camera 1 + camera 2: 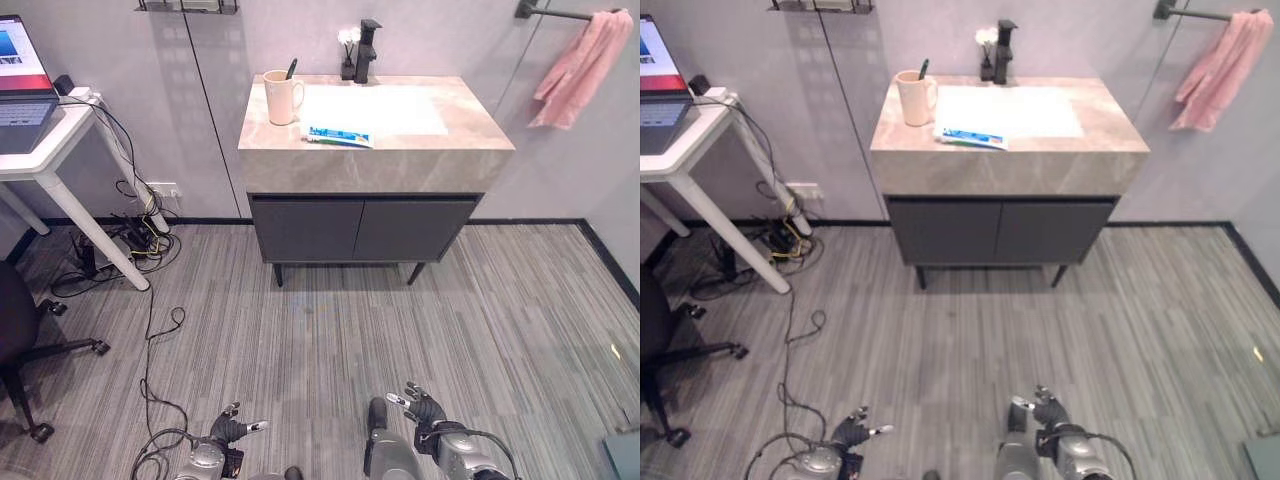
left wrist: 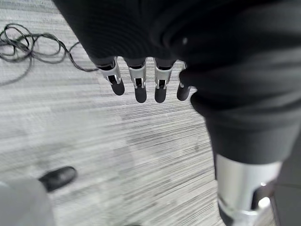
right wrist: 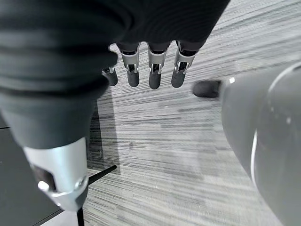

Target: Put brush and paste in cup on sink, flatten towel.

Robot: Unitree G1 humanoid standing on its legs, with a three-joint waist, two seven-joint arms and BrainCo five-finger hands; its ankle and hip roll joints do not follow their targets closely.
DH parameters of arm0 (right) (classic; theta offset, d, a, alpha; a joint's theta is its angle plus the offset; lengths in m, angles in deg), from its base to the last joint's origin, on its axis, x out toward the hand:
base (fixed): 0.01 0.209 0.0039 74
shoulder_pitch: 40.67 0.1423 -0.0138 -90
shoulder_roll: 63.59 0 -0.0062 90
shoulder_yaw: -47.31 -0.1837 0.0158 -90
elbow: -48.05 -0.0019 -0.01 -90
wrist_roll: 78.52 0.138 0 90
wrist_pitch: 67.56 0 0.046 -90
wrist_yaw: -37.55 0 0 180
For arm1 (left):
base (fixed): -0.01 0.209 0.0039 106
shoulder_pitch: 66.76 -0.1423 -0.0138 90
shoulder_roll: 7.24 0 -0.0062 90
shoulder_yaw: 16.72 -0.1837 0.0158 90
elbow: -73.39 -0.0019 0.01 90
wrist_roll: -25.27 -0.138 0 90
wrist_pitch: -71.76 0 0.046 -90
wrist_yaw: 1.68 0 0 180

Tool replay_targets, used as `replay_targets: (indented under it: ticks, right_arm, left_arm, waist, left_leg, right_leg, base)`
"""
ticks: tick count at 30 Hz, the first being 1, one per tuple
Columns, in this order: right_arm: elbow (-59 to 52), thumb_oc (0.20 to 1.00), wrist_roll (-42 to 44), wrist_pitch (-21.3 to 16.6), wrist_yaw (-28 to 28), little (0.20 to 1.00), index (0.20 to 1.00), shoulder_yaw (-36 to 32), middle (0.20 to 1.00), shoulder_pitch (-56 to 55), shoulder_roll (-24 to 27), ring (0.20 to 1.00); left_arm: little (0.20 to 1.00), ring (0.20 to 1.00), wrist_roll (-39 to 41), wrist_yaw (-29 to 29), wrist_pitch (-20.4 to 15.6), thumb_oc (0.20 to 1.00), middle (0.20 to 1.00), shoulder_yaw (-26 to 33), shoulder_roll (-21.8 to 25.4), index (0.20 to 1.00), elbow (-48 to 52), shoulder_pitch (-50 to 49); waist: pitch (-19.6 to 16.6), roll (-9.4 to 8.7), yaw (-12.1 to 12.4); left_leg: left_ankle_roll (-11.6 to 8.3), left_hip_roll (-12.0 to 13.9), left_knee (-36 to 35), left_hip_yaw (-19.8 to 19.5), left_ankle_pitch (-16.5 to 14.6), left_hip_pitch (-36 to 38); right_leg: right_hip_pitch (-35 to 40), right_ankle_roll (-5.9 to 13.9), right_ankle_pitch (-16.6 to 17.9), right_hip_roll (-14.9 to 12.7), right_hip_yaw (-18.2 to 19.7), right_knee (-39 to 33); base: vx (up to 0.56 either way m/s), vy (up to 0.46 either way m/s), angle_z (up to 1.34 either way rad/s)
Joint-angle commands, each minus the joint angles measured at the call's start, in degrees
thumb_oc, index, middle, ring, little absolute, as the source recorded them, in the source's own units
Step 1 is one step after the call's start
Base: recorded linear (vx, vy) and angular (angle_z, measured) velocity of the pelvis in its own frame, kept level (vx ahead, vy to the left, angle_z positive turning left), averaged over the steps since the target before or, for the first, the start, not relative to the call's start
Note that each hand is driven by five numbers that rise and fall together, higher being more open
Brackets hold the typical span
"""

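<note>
A cream cup (image 1: 282,97) stands on the stone sink counter (image 1: 400,160) at its left, with a dark-handled brush (image 1: 291,69) standing in it. A blue and white paste tube (image 1: 338,137) lies flat on the counter's front edge, right of the cup. A pink towel (image 1: 580,70) hangs bunched on a black wall bar at the far right. My left hand (image 1: 232,430) and right hand (image 1: 420,408) hang low over the floor, well short of the sink, fingers (image 2: 137,84) relaxed and holding nothing.
A black tap (image 1: 366,50) stands at the back of the white basin (image 1: 385,108). A white desk (image 1: 50,150) with a laptop (image 1: 22,75) is at the left, cables (image 1: 150,330) trailing across the floor beneath it. A black chair base (image 1: 30,370) sits at far left.
</note>
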Motion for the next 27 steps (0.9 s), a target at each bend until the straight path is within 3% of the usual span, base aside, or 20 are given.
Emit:
replay_targets:
  ticks: [1, 2, 3, 5, 7, 8, 10, 11, 12, 13, 14, 15, 17, 18, 21, 23, 24, 25, 26, 27]
  right_arm:
    - [0.4, 1.000, -2.1, -1.5, 0.5, 1.000, 1.000, 0.1, 1.000, 2.8, 2.2, 1.000]
    - [0.4, 1.000, -2.8, -1.7, 0.8, 1.000, 1.000, 0.3, 1.000, 2.7, 2.6, 1.000]
    - [0.4, 1.000, -2.8, -1.7, 0.8, 1.000, 1.000, 0.3, 1.000, 2.7, 2.6, 1.000]
    - [-0.1, 1.000, -2.2, -2.1, 1.3, 1.000, 1.000, 0.0, 1.000, 2.3, 3.8, 1.000]
    - [0.8, 1.000, -1.9, -2.0, 1.9, 1.000, 1.000, -0.3, 1.000, 2.6, 4.3, 1.000]
    - [1.4, 1.000, -1.9, -2.1, 2.4, 1.000, 1.000, -0.6, 1.000, 2.7, 4.5, 1.000]
    - [3.0, 1.000, -1.8, -2.2, 3.2, 1.000, 1.000, -1.3, 1.000, 3.2, 5.0, 1.000]
    - [4.2, 1.000, -2.2, -2.3, 3.6, 1.000, 1.000, -1.9, 1.000, 3.2, 5.4, 1.000]
    - [4.2, 1.000, -2.2, -2.3, 3.6, 1.000, 1.000, -1.9, 1.000, 3.2, 5.4, 1.000]
    - [4.4, 1.000, -2.4, -2.3, 3.7, 1.000, 1.000, -1.9, 1.000, 3.1, 5.4, 1.000]
    - [5.7, 1.000, -4.2, -2.6, 3.6, 1.000, 1.000, -0.9, 1.000, 3.2, 4.9, 1.000]
    - [6.3, 1.000, -4.9, -2.5, 3.2, 1.000, 1.000, -0.7, 1.000, 3.2, 4.8, 1.000]
    - [6.5, 1.000, -5.7, -2.1, 3.0, 1.000, 1.000, -0.4, 1.000, 3.3, 4.3, 1.000]
    - [7.0, 1.000, -6.1, -2.1, 3.1, 1.000, 1.000, -0.5, 1.000, 3.3, 3.6, 1.000]
    - [7.3, 1.000, -5.5, -2.1, 3.0, 1.000, 1.000, -1.0, 1.000, 3.4, 2.7, 1.000]
    - [7.5, 1.000, -6.8, -1.4, 2.2, 1.000, 1.000, -0.4, 1.000, 4.2, 1.7, 1.000]
    - [4.7, 1.000, -8.9, -1.6, 2.3, 1.000, 1.000, 1.4, 1.000, 5.2, 1.5, 1.000]
    - [4.2, 1.000, -9.1, -1.6, 2.3, 1.000, 1.000, 1.4, 1.000, 5.0, 1.5, 1.000]
    - [3.8, 1.000, -8.8, -1.6, 1.8, 1.000, 1.000, 1.7, 1.000, 4.9, 1.1, 1.000]
    - [3.5, 1.000, -9.1, -1.5, 1.5, 1.000, 1.000, 2.1, 1.000, 4.5, 0.9, 1.000]
  left_arm:
    - [1.000, 1.000, 0.8, -0.3, -1.0, 1.000, 1.000, -0.4, 0.8, 1.000, 1.3, 3.2]
    - [1.000, 1.000, 0.3, -0.1, -0.9, 1.000, 1.000, -0.9, 0.7, 1.000, 1.3, 3.2]
    - [1.000, 1.000, 0.3, -0.1, -0.9, 1.000, 1.000, -0.9, 0.7, 1.000, 1.3, 3.2]
    - [1.000, 1.000, 0.4, 0.0, -0.6, 1.000, 1.000, -1.2, 1.2, 1.000, 1.9, 4.5]
    - [1.000, 1.000, 0.7, -0.2, -0.5, 1.000, 1.000, -1.6, 1.2, 1.000, 2.3, 5.2]
    - [1.000, 1.000, 0.7, -0.4, -0.5, 1.000, 1.000, -1.9, 1.2, 1.000, 2.6, 6.0]
    - [1.000, 1.000, 0.8, -0.9, -0.7, 1.000, 1.000, -2.4, 0.9, 1.000, 2.7, 6.8]
    - [1.000, 1.000, 1.0, -1.1, -1.1, 1.000, 1.000, -2.4, 0.6, 1.000, 2.8, 6.7]
    - [1.000, 1.000, 1.0, -1.1, -1.1, 1.000, 1.000, -2.4, 0.6, 1.000, 2.8, 6.7]
    - [1.000, 1.000, 1.0, -1.2, -1.3, 1.000, 1.000, -2.4, 0.7, 1.000, 2.7, 6.6]
    - [1.000, 1.000, 1.9, -0.9, -1.8, 1.000, 1.000, -1.6, 0.6, 1.000, 1.9, 5.1]
    - [1.000, 1.000, 1.8, -0.7, -1.7, 1.000, 1.000, -1.6, 0.5, 1.000, 1.4, 4.7]
    - [1.000, 1.000, 1.9, -0.5, -1.6, 1.000, 1.000, -1.3, 0.6, 1.000, 1.4, 4.4]
    - [1.000, 1.000, 2.1, -0.4, -1.6, 1.000, 1.000, -1.0, 1.2, 1.000, 1.6, 4.4]
    - [1.000, 1.000, 1.5, -0.8, -1.7, 1.000, 1.000, -1.1, 2.0, 1.000, 2.0, 5.0]
    - [1.000, 1.000, 0.1, -1.1, -1.5, 1.000, 1.000, -1.1, 2.8, 1.000, 2.5, 4.6]
    - [1.000, 1.000, 0.4, -0.8, -1.5, 1.000, 1.000, -1.1, 3.3, 1.000, 3.7, 4.3]
    - [1.000, 1.000, -0.6, -0.5, -1.2, 1.000, 1.000, -1.3, 3.3, 1.000, 3.4, 4.1]
    - [1.000, 1.000, -1.2, -0.2, -1.1, 1.000, 1.000, -1.3, 3.3, 1.000, 2.5, 3.8]
    - [1.000, 1.000, -1.3, 0.0, -1.0, 1.000, 1.000, -0.8, 3.2, 1.000, 1.0, 3.2]
  waist:
    - [-0.2, 0.88, -1.4]
    - [-0.5, 1.36, -1.6]
    - [-0.6, 1.22, -1.7]
    - [-0.2, 1.06, -2.0]
    - [0.5, 0.40, -1.7]
    - [0.8, 0.50, -1.8]
    - [1.4, 0.80, -0.9]
    - [1.3, 0.93, -0.3]
    - [1.3, 0.93, -0.3]
    - [1.2, 1.41, -0.1]
    - [0.8, 3.25, 4.1]
    - [0.5, 3.62, 4.6]
    - [0.1, 3.63, 4.6]
    - [-1.0, 3.21, 4.9]
    - [-1.5, 2.63, 4.8]
    - [-2.4, 2.54, 5.3]
    - [-0.8, 3.68, 5.3]
    - [-0.2, 3.83, 5.1]
    - [0.2, 3.78, 4.3]
    - [0.0, 3.63, 4.6]
  left_leg:
    - [-4.02, 4.9, 5.1, -0.8, 2.5, 6.1]
    - [-5.55, 6.6, 8.1, -0.6, 5.8, 4.8]
    - [-5.52, 6.4, 8.0, -0.8, 5.9, 4.6]
    - [-8.07, 11.5, 22.3, 2.7, 17.3, -2.1]
    - [-7.75, 12.2, 24.6, 5.4, 18.5, -5.2]
    - [-7.31, 13.0, 22.9, 8.2, 17.6, -6.7]
    - [-6.22, 11.7, 19.2, 10.9, 13.8, -12.3]
    - [-4.97, 11.5, 13.3, 13.1, 12.2, -16.7]
    - [-4.97, 11.5, 13.3, 13.1, 12.2, -16.7]
    - [-5.15, 11.5, 8.7, 13.8, 13.9, -17.9]
    - [-6.26, 9.4, -5.8, 2.6, 21.7, -20.9]
    - [-6.49, 9.3, -5.5, 1.0, 22.5, -21.4]
    - [-5.66, 9.0, -4.6, 0.4, 21.3, -20.3]
    - [-4.45, 7.4, -1.6, -0.4, 19.9, -20.6]
    - [-3.16, 5.8, 0.5, 0.6, 18.2, -20.6]
    - [-0.46, 3.6, 0.6, 3.5, 15.1, -17.6]
    - [1.09, 3.2, -0.6, 5.0, 14.1, -14.5]
    - [1.49, 3.0, -0.6, 5.8, 13.1, -13.5]
    - [1.54, 2.7, -0.9, 6.0, 12.5, -11.8]
    - [0.74, 3.4, -1.5, 6.9, 11.5, -10.0]
  right_leg:
    - [-0.1, 1.95, 0.7, 0.4, -1.7, 1.2]
    - [1.1, 0.88, -0.3, 1.7, -2.8, 1.0]
    - [1.0, 0.90, -0.2, 1.5, -2.9, 0.9]
    - [5.4, -3.19, -3.2, 4.1, -5.1, -0.7]
    - [6.9, -4.31, -4.6, 4.2, -5.5, -1.2]
    - [7.9, -4.21, -5.1, 4.3, -6.3, -1.8]
    - [9.8, -3.42, -6.0, 4.4, -6.7, -3.1]
    - [11.3, -2.41, -6.2, 4.2, -6.5, -4.4]
    - [11.3, -2.41, -6.2, 4.2, -6.5, -4.4]
    - [12.1, -2.04, -6.7, 4.5, -6.2, -4.8]
    - [16.9, -1.34, -9.0, 6.5, -2.0, -6.1]
    - [17.6, -1.30, -9.8, 6.6, -1.0, -5.7]
    - [17.9, -1.10, -11.0, 6.6, 0.1, -4.7]
    - [18.9, -0.52, -11.9, 5.5, 1.1, -3.0]
    - [18.9, 0.19, -11.6, 4.0, 2.5, -0.8]
    - [15.4, 2.23, -4.6, 0.4, 3.3, 7.7]
    - [11.2, 2.67, -0.6, -0.7, -0.2, 17.2]
    - [10.4, 2.82, -0.3, -1.1, -1.9, 18.5]
    - [8.7, 2.09, -2.3, 0.5, -2.2, 16.4]
    - [8.7, 1.73, -3.5, -2.8, -7.0, 9.7]
  base:
    - [0.26, -0.251, 0.34]
    - [0.08, -0.094, 0.43]
    - [0.22, -0.293, 0.39]
    - [0.34, -0.454, 0.25]
    - [0.24, -0.285, 0.14]
    - [0.18, -0.165, 0.02]
    - [0.26, -0.056, 0.37]
    - [0.25, 0.010, 0.53]
    - [0.27, 0.064, 0.16]
    - [0.64, 0.260, -0.49]
    - [0.79, 0.332, -0.55]
    - [0.70, 0.288, -0.82]
    - [0.30, 0.180, -1.14]
    - [0.43, 0.293, -0.95]
    - [0.26, 0.227, -0.51]
    - [0.46, 0.551, -0.50]
    - [0.39, 0.558, -0.85]
    - [0.38, 0.463, -0.64]
    - [0.33, 0.179, -0.19]
    - [0.53, -0.085, 0.27]
